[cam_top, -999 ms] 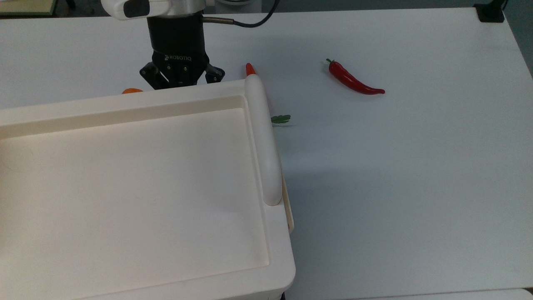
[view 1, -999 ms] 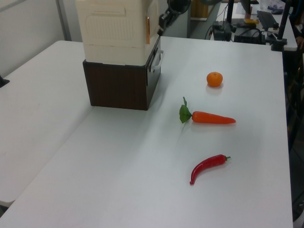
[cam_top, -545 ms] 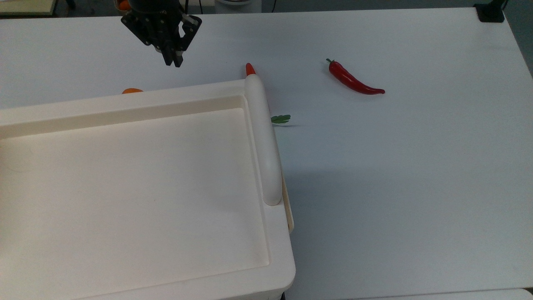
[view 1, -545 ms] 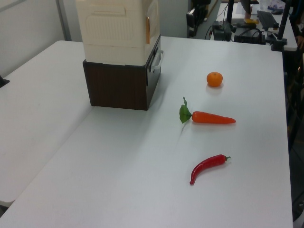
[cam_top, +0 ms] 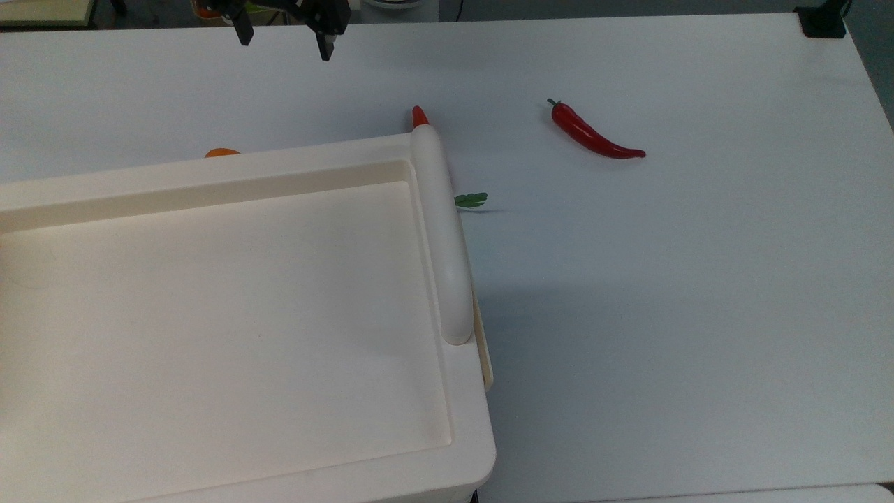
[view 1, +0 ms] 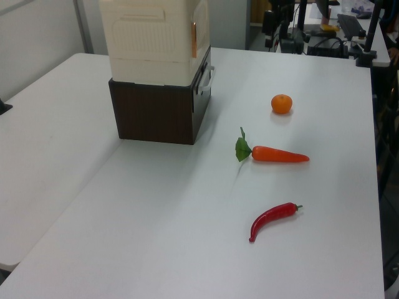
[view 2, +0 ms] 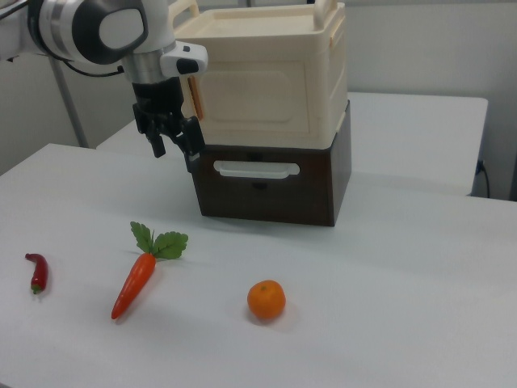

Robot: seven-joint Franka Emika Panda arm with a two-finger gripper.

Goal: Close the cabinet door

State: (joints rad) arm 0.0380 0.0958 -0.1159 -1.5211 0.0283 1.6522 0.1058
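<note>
- White table under every item; office clutter behind it in the left view.
- Cabinet stands on a dark brown base; door sits on the side below the bar handle, facing the right view's camera; it looks flush with the body, or very nearly so, so I judge the closing done or almost done.
- Gripper hangs with fingers spread and nothing between them; in the top view it lies beyond the cabinet's far edge, well apart from it.
- Key relation: the door is on the cabinet's side facing the gripper, the top view's far side; its long axis follows the handle; any last push would have to come from that side.
- Hard to read: in the left view the door is edge-on, a thin strip at the cabinet's right edge, so any gap cannot be judged there; hinges cannot be made out.
- Carrot, orange and chilli lie clear of the door.
</note>
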